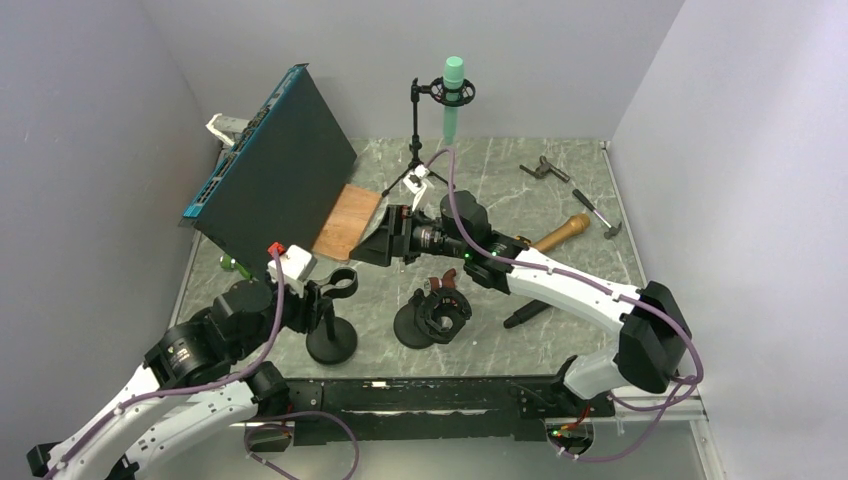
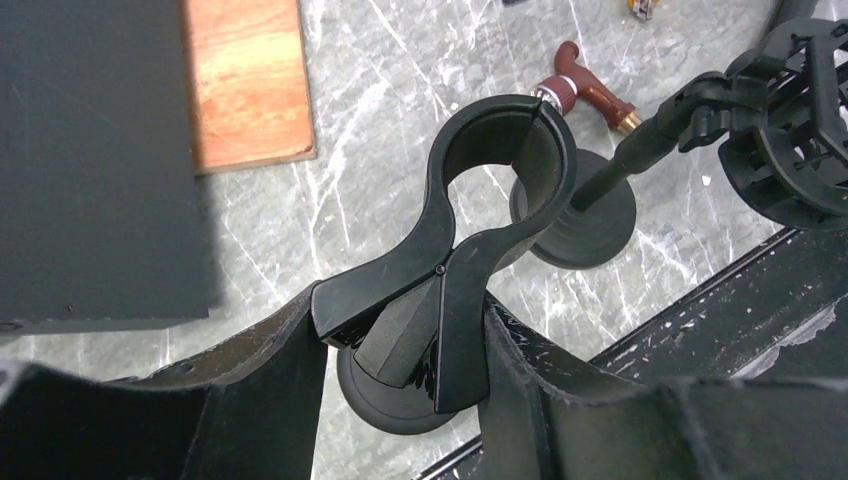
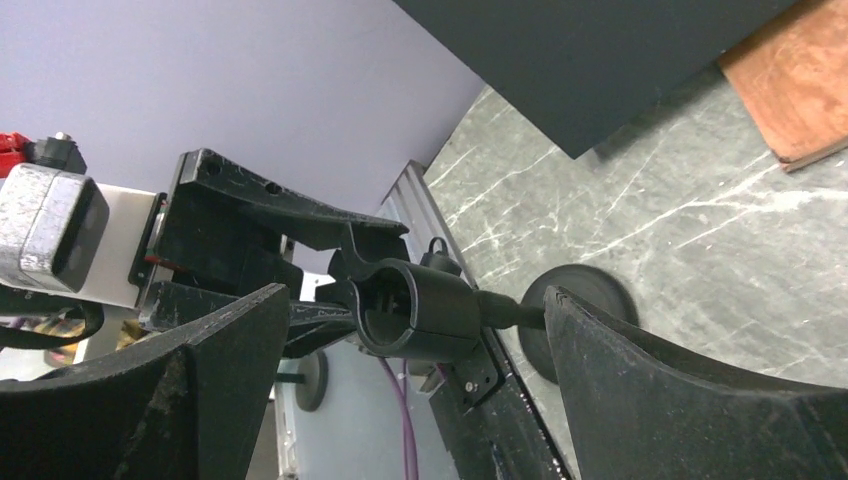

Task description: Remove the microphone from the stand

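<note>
Fingers (image 2: 270, 380) of the left gripper (image 2: 400, 320) pinch the handles of the clip (image 2: 437, 215), presumably to spread its empty ring; the right gripper (image 3: 415, 300) hangs wide open, facing it. The only mounted microphone (image 1: 453, 100), green, stands upright in the far tripod stand (image 1: 414, 130), untouched.

Microphone (image 1: 453, 78) on tripod stand (image 1: 415, 135) at back; clip stand (image 1: 332, 347) front-left, seemingly just left of shock-mount stand (image 1: 440, 316).

I work in a lab test cell: blank grey walls (image 1: 560, 60) close in my marble-patterned tabletop (image 1: 500, 170) on three sides.
</note>
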